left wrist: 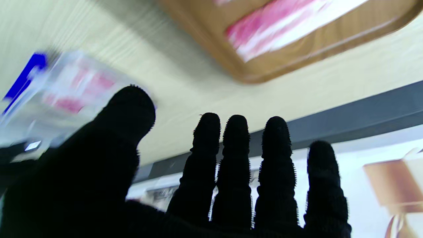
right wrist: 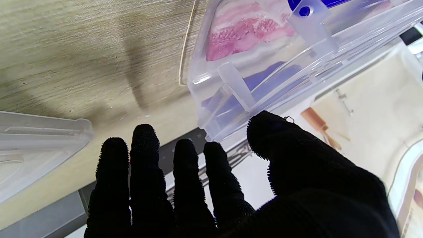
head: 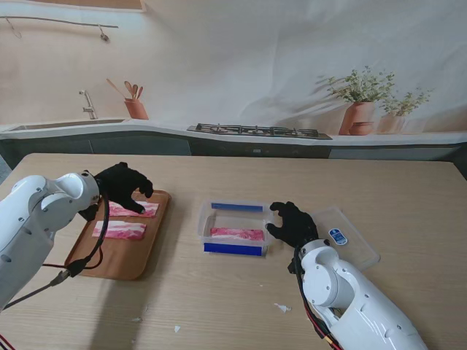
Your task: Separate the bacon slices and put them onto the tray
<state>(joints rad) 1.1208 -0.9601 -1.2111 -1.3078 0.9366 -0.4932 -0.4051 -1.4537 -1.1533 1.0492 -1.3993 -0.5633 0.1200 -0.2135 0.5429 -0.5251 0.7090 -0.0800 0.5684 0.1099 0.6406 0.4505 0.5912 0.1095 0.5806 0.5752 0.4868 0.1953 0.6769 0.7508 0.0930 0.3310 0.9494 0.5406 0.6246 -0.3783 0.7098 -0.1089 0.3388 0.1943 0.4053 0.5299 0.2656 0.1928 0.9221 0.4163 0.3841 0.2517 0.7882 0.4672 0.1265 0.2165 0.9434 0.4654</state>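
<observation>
Table (head: pixel 408 197) carried the wooden tray (head: pixel 135 264) to my left, clear container (head: pixel 208 211) at centre. Two bacon slices (head: pixel 119 230) lay on the tray, the farther partly hidden under my left hand (head: pixel 122 184); one slice (head: pixel 237 234) remained in the container. Left hand hovered, fingers spread, holding nothing; its wrist view was blurred. Right hand (head: pixel 294 223) sat beside the container, fingers extended, empty; contact unclear.

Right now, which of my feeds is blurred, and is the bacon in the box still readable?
Left wrist view: smeared with motion blur, tray and clear box both soft. Right wrist view: sharp, the bacon slice shows through the box wall, with mild glare on the plastic. Stand view: clear, soft shadows beside the left robot hand and right robot hand.
</observation>
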